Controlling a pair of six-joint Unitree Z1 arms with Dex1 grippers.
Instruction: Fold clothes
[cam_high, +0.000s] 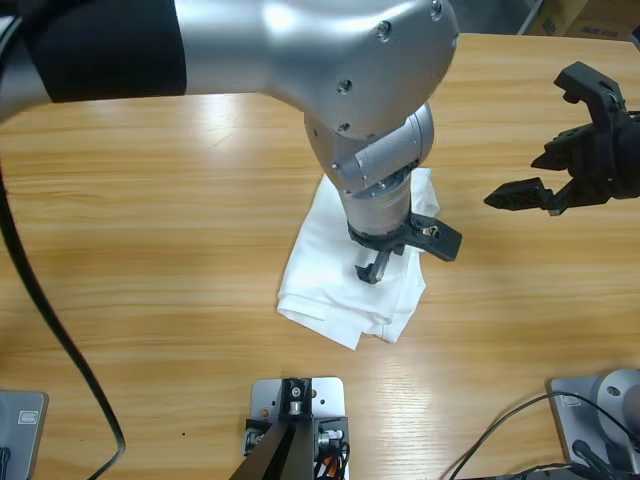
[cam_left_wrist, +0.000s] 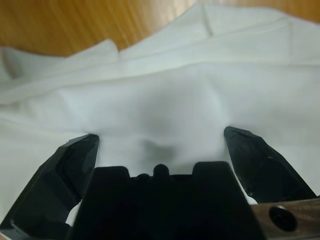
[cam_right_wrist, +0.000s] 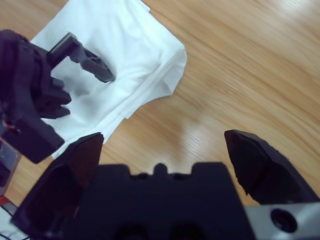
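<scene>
Now, shirt (cam_high: 345, 285): folded white bundle near the middle of the worktop (cam_high: 150, 260).
Left pincer (cam_high: 400, 252): jaws apart, directly over the shirt.
Right pincer (cam_high: 565, 150): jaws apart, above bare wood, well apart from it.

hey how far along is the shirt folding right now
Mostly done, it seems: the T-shirt already lies as a compact layered bundle on the table. In hand: the left gripper, jaws open, is down over the bundle's top. The right gripper is open, off to the side above bare wood. Left: perhaps a final fold or tidy.
</scene>
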